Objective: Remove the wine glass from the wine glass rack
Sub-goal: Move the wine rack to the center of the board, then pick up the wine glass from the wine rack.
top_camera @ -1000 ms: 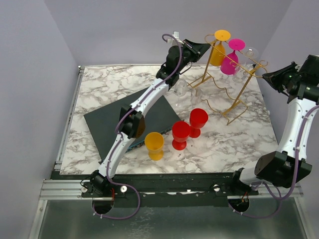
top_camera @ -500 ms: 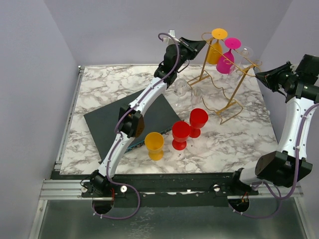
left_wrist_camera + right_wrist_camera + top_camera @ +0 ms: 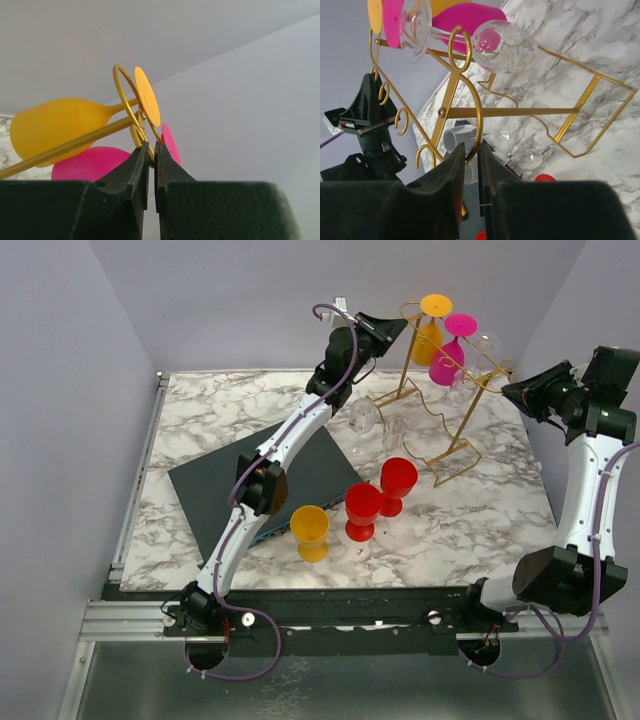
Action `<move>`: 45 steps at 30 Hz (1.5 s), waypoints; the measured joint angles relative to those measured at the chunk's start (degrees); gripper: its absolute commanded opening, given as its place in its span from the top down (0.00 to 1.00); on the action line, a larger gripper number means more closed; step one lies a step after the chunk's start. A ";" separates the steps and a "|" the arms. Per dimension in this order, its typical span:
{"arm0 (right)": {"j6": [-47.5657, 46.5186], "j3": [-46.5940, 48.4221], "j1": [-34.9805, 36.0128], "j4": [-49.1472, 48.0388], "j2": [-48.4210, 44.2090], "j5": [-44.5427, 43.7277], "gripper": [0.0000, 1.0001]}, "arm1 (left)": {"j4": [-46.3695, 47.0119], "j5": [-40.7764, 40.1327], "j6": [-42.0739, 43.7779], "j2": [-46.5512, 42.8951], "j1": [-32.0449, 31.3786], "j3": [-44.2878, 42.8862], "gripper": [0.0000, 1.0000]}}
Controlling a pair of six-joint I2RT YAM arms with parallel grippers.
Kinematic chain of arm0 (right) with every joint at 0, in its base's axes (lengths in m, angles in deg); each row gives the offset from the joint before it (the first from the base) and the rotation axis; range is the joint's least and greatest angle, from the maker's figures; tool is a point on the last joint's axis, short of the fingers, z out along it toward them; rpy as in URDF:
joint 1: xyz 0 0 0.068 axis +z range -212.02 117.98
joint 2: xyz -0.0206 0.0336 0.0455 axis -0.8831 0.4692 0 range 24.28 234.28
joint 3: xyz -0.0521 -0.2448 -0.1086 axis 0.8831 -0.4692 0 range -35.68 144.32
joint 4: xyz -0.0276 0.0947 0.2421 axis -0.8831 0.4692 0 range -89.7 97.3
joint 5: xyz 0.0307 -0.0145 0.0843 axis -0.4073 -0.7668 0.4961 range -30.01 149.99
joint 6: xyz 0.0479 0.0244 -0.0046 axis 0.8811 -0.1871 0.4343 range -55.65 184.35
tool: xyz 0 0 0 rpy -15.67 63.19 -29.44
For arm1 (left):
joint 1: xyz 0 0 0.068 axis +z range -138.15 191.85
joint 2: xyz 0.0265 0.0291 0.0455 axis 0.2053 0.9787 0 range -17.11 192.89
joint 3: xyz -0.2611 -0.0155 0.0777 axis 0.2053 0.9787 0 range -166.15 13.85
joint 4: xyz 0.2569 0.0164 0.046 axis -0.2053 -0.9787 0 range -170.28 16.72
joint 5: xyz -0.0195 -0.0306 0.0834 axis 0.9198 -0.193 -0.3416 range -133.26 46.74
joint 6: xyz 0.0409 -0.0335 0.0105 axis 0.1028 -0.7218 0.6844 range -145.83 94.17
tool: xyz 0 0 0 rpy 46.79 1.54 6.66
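Note:
The gold wire wine glass rack stands tilted at the back right of the marble table. A yellow wine glass, a pink one and a clear one hang upside down from its rails. My left gripper is raised at the rack's left end, shut on a gold scroll just below the yellow glass's foot. My right gripper is at the rack's right end. Its jaws stand slightly apart around a curled scroll end, with a gap beside the wire. The clear glass hangs above that curl.
Two red glasses and a yellow glass stand upright in the middle of the table. Clear glasses stand behind them near the left arm. A dark mat lies at the left. Walls close in behind and to the right.
The rack has shifted left and slightly back with the left gripper. The right gripper followed it leftward, and its jaws have parted a little from the curl.

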 measured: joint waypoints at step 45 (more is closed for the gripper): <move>-16.04 29.20 -0.13 -12.13 30.53 14.69 0.39 | 4.55 3.85 -1.36 -1.64 0.22 4.94 1.00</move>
